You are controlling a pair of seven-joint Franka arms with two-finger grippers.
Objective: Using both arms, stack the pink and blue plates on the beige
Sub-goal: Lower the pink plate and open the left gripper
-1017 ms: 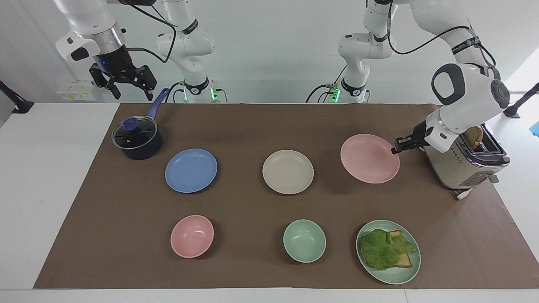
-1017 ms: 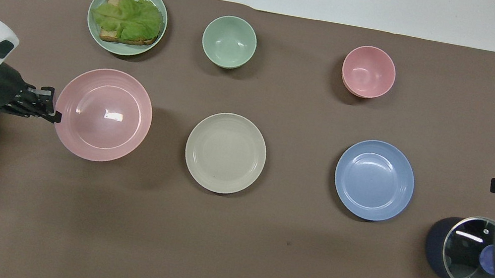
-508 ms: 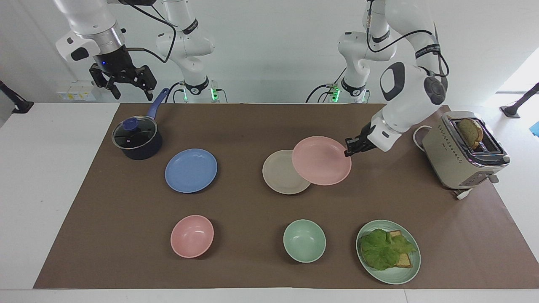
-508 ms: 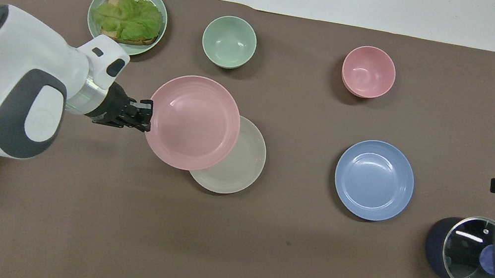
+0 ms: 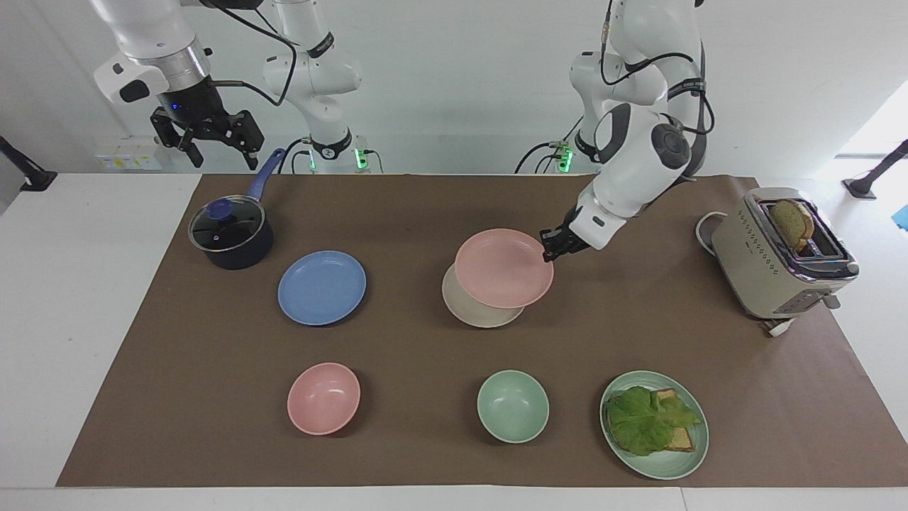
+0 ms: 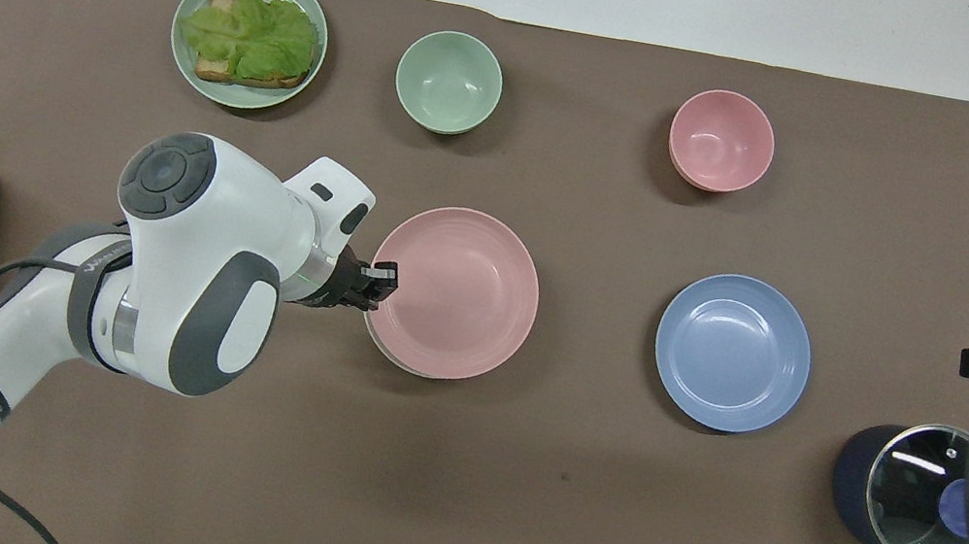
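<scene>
My left gripper (image 5: 550,252) is shut on the rim of the pale pink plate (image 5: 504,268), on the side toward the left arm's end of the table. The plate hangs level over the beige plate (image 5: 472,312) and covers most of it. From overhead, only a thin crescent of the beige plate (image 6: 391,357) shows under the pink plate (image 6: 454,292), with the left gripper (image 6: 385,280) at its rim. The blue plate (image 5: 321,287) lies flat on the mat toward the right arm's end. My right gripper (image 5: 221,157) waits open, high up near the pot.
A dark pot with a glass lid (image 5: 230,234) sits beside the blue plate. A pink bowl (image 5: 323,397), a green bowl (image 5: 512,406) and a green plate with lettuce and toast (image 5: 654,424) line the edge farthest from the robots. A toaster (image 5: 780,252) stands at the left arm's end.
My left arm has carried the pink plate from beside the toaster toward the middle of the mat, until it hangs over the beige plate. The right arm has not moved.
</scene>
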